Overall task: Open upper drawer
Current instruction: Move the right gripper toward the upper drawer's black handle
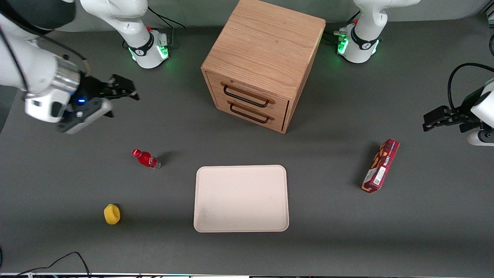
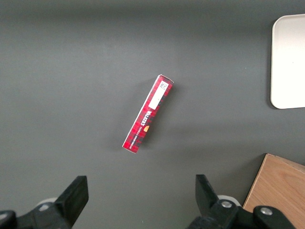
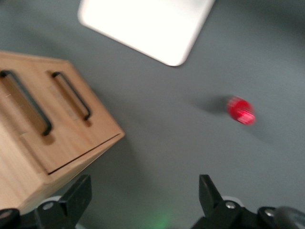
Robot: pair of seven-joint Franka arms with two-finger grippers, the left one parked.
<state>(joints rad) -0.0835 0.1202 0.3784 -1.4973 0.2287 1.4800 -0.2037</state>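
- Gripper (image 1: 125, 89) of our working right arm hung above the table (image 1: 77, 181) at the working arm's end, well apart from the cabinet (image 1: 266, 50) and at about the same depth as its drawers.
- We held its fingers (image 3: 76, 195) spread wide with nothing between them; in the right wrist view only bare table showed in the gap.
- We saw the cabinet, of light oak, standing in the middle of the table, farther from the front camera than the tray (image 1: 241, 199).
- We found the upper drawer (image 1: 247, 94) as the topmost of the two fronts, with its long black handle (image 1: 245, 97) lying across it.
- It was shut, its front flush with the cabinet face, and our gripper was not touching it.
- The lower drawer (image 1: 252, 112) sat directly under it with its own black handle (image 1: 249, 114), and was shut too.
- In the right wrist view we saw both handles on the cabinet front (image 3: 52, 109), and the corner of the tray (image 3: 143, 24).
- The tray was pale and rectangular, and it lay flat in front of the drawers, nearer to the front camera.
- A small red bottle (image 1: 146, 158) stood tilted on the table between our gripper and the tray, nearer to the camera than the gripper.
- A yellow object (image 1: 112, 214) lay nearer still to the camera, toward the working arm's end.
- A red box (image 1: 380, 165) lay on the table toward the parked arm's end, well apart from the tray.
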